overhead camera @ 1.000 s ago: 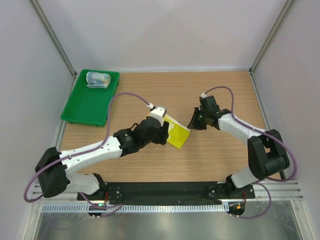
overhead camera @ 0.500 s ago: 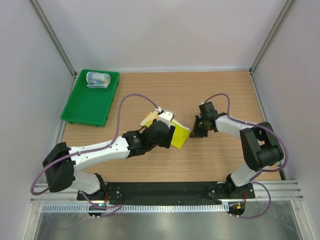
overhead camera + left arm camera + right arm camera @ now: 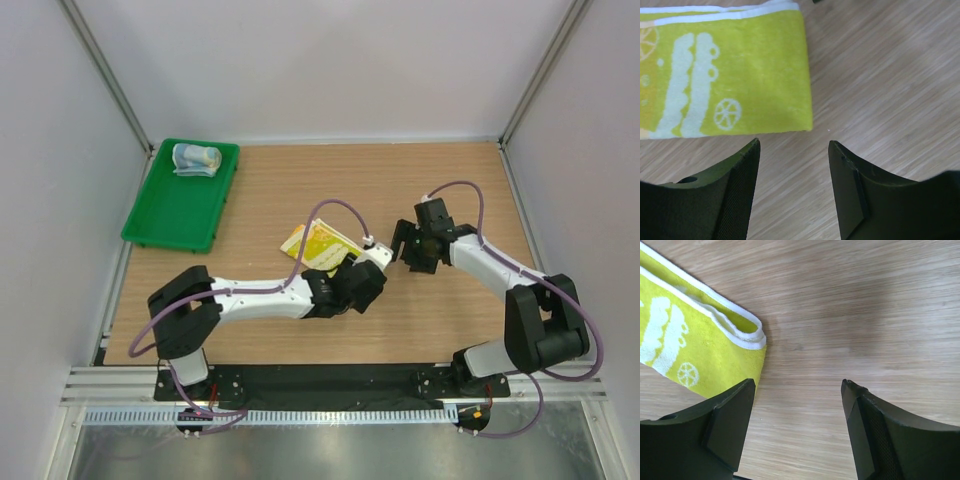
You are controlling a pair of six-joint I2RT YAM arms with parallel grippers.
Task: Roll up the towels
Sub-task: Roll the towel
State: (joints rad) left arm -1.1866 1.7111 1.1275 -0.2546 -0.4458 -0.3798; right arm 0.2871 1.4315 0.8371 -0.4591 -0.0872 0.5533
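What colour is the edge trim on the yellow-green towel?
White, bordering the yellow-green towel; clearest in the right wrist view.

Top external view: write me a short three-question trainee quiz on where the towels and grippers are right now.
1. True or false: the yellow-green towel lies in the green tray.
2. The left gripper and right gripper hold: A) one towel each, B) the same towel, C) nothing.
3. Which towel is in the tray?
Key: 1 false, it lies on the table; 2 C, both open; 3 the light blue towel.
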